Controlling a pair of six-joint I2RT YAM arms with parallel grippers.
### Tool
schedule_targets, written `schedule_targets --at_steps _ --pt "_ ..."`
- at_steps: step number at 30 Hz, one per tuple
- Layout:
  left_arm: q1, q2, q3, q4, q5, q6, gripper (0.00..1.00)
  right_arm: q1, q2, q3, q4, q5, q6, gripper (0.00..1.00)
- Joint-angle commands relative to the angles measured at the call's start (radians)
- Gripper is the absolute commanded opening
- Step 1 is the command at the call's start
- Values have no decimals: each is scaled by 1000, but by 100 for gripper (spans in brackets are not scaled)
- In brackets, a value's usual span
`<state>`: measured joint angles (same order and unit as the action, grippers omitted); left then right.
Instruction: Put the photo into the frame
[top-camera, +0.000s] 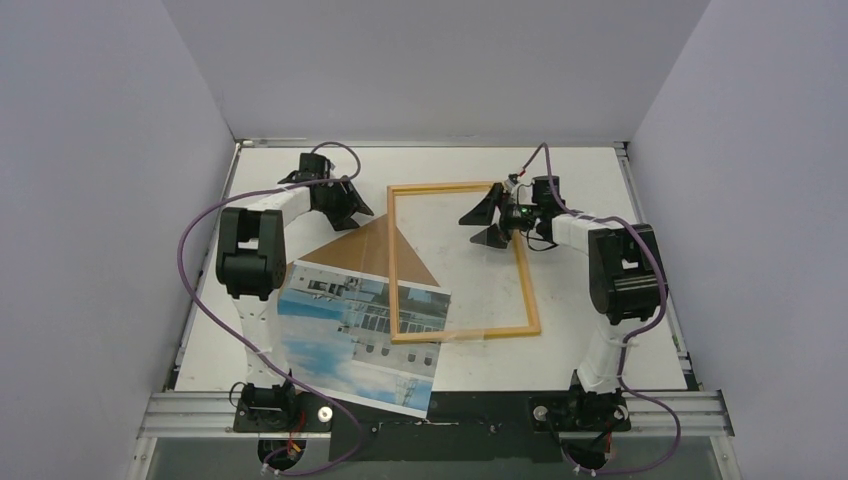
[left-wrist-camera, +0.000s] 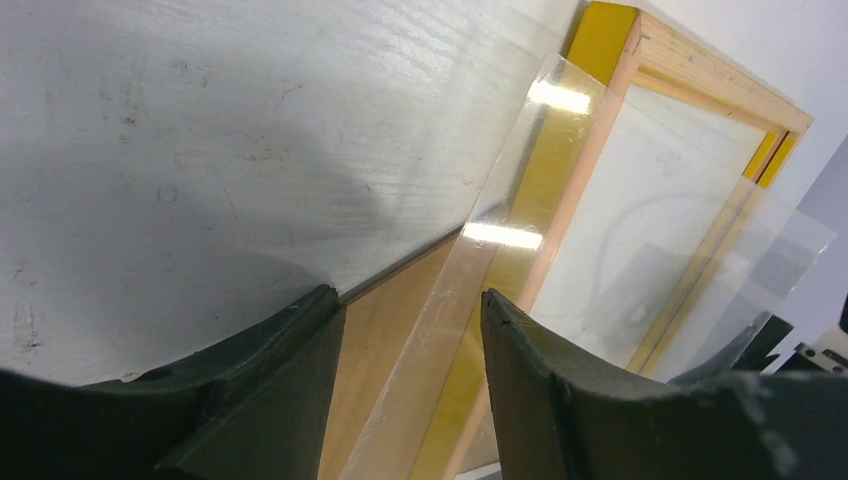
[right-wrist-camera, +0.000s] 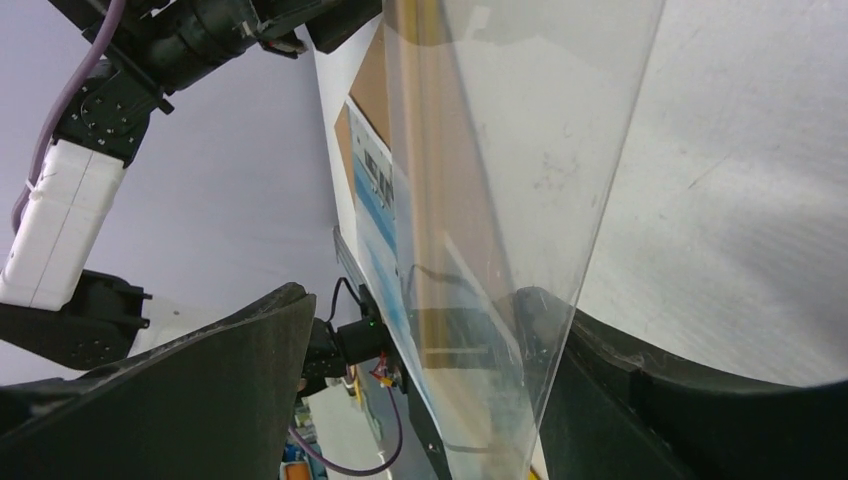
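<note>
Your left pincer hangs at the far left of the table, over the far corner of the brown backing board. Its jaws stand about half apart, and nothing shows clamped between them.

The photo is the thing to go for. It lies picture side up on the near left of the table, on the near side of that pincer, beside the left arm's base. That makes the left arm the closer one by a good margin. The photo's long axis runs across the table, with the right end swung a little toward the near edge.

To the right, the frame lies flat with its wood-coloured back up. Its long axis runs from far to near, almost square to the photo's. Its near left corner overlaps the photo's right end, so judge that the print must turn about a quarter before it fits.

Your right pincer hovers over the frame's far right part with its jaws wide. The clear sheet passes between them, and neither finger presses on it.
</note>
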<state>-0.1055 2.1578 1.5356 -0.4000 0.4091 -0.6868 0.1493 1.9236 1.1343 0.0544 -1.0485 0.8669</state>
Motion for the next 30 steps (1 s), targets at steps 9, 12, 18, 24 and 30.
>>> schedule_targets --at_steps 9,12,18,24,30 --pt "-36 -22 -76 29 -67 -134 50 23 -150 -119 127 25 31 42" --pt "-40 -23 -72 34 -57 -132 50 19 -168 -83 68 120 10 10" --pt "-39 -36 -39 6 -16 -40 53 -22 -23 230 -478 128 -355 1" --pt "-35 -28 3 -50 -10 56 56 -60 246 638 -1110 149 -807 0" --pt "-34 -14 32 -64 1 107 56 -86 280 671 -1162 184 -852 0"
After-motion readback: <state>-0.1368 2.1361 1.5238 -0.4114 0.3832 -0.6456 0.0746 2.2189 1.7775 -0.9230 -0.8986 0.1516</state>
